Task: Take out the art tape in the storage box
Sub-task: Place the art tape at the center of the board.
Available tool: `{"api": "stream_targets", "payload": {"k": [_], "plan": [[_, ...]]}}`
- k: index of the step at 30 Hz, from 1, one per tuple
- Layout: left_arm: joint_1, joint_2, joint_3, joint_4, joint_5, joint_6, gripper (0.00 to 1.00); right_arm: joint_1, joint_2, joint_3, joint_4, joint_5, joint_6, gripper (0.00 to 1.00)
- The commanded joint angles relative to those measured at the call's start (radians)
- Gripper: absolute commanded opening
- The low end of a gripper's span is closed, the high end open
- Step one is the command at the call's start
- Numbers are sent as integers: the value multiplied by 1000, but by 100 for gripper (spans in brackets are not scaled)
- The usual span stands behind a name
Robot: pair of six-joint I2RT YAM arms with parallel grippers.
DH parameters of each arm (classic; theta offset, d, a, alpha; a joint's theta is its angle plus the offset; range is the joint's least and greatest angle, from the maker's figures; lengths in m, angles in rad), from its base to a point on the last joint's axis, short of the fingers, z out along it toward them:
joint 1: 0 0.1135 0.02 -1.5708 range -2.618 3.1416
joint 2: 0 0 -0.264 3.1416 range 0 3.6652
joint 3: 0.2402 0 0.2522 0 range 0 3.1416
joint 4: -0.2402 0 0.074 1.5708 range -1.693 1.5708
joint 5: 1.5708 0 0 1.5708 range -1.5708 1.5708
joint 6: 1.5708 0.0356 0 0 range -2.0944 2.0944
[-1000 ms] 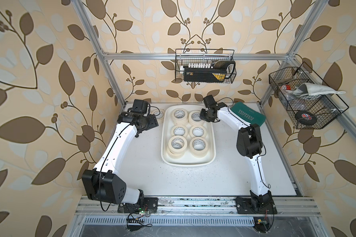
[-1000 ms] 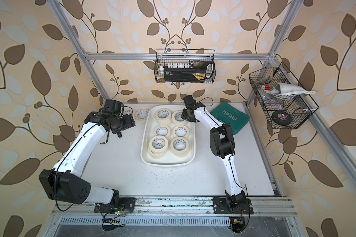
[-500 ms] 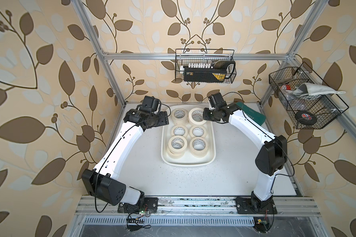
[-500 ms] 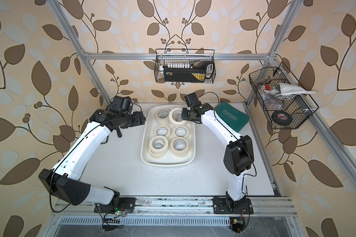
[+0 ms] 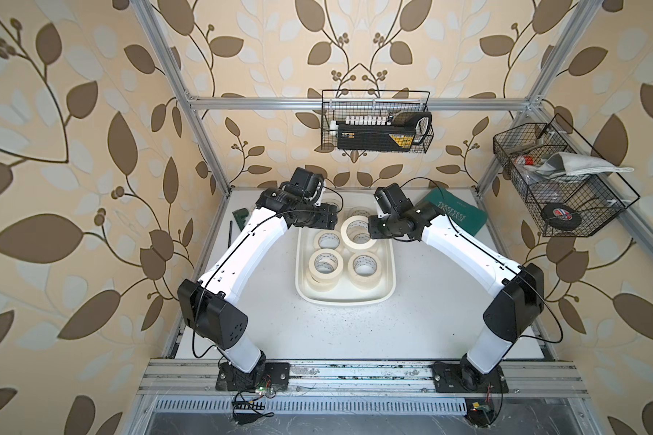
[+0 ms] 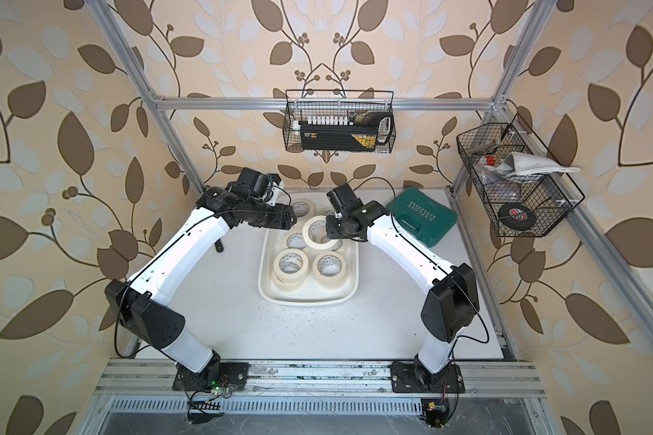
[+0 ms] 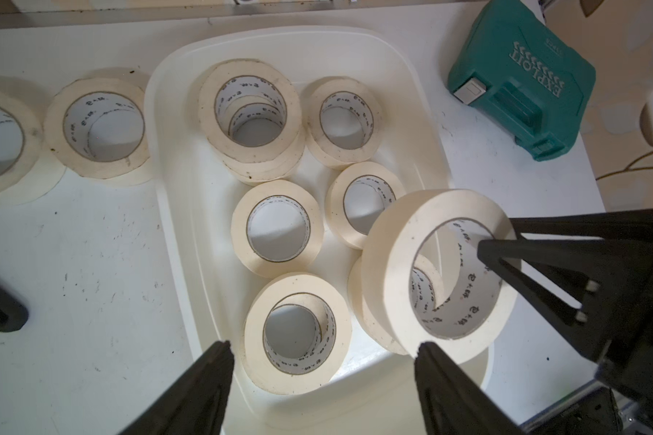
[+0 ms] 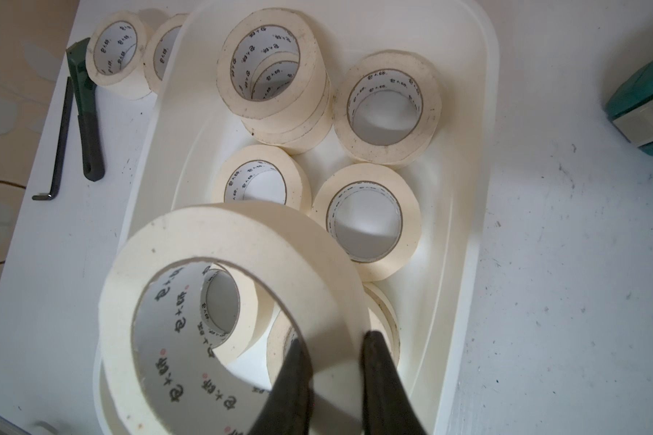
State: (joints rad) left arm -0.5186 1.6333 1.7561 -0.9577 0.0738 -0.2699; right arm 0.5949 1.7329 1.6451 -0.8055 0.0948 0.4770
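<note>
Holding a tape roll (image 8: pixel 204 233) above the box (image 8: pixel 487 113), right claw (image 8: pixel 332 339) clamped on it, left claw (image 7: pixel 323 343) apart, I'd next bring the left claw over to take it.

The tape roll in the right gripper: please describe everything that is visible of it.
The held roll is a cream masking-tape ring, paper-like, with a white inner core printed in dark characters and red dots. Dark specks mark its flat face. The right gripper is shut on its wall, one finger inside the hole, one outside. It hangs tilted above the storage box, clear of the rolls lying below.
</note>
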Motion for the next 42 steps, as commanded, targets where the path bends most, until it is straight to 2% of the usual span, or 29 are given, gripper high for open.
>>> {"api": "stream_targets", "payload": {"k": [1,10,16,23,26,29,34,39,42], "plan": [[-27,34,23,-1,35,54,80,16,-45,-23,5,17,2,0],[-99,157,66,-10,-16,64,77,35,-71,-61,5,3,20,0],[-124,164,31,49,-46,58,74,38,-91,-77,5,-1,25,0],[-150,191,37,53,-73,59,62,45,-109,-83,0,-3,26,0],[-158,205,57,32,-93,60,48,45,-116,-89,2,-1,27,2],[-161,205,64,30,-92,58,34,46,-122,-94,1,-1,29,9],[-161,179,45,53,-63,53,17,51,-150,-105,-1,8,33,38],[-160,162,48,47,-83,48,13,54,-220,-118,6,2,22,55],[-156,154,66,32,-135,41,11,55,-269,-120,3,6,10,59]]}}
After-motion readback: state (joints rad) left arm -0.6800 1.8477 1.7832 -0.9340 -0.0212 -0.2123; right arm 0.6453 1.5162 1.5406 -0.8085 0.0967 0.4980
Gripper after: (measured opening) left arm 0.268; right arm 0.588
